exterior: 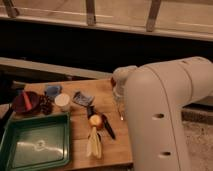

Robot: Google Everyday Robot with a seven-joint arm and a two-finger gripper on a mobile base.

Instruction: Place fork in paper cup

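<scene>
The paper cup (62, 101) is short and white and stands on the wooden table (80, 132), left of centre. My gripper (120, 106) hangs at the left edge of my big white arm (165, 110), over the table's right part. It is to the right of the cup and the black-handled knife (107, 127). I cannot make out the fork: it may lie by the grey-blue packet (82, 98) or be at the gripper.
A green tray (35, 145) fills the front left. A reddish-brown bowl (25, 102), a dark bunch (46, 105) and a blue cup-like item (52, 90) stand left of the cup. An orange fruit (96, 121) and a banana (94, 145) lie at the front.
</scene>
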